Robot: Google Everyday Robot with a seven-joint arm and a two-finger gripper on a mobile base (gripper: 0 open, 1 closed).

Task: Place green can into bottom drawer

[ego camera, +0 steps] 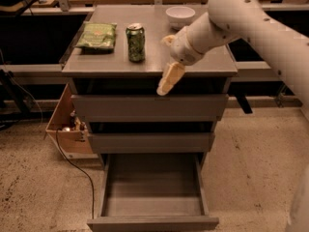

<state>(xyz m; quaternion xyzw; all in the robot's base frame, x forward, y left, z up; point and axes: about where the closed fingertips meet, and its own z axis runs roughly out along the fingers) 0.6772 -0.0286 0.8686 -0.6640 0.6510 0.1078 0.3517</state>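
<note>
The green can (135, 42) stands upright on the grey cabinet's top (116, 64), left of centre, with its silver top showing. My gripper (164, 65) hangs over the front edge of the cabinet top, to the right of the can and apart from it. It is open and empty, with one cream finger (170, 79) pointing down and to the left. The bottom drawer (152, 222) is pulled out towards me and its deep grey box holds nothing that I can see.
A flat green snack bag (97, 36) lies left of the can. A white bowl (180, 16) sits at the back right of the top. The two upper drawers (149, 108) are shut. A wooden crate (67, 129) and a cable (79, 173) are at the left on the floor.
</note>
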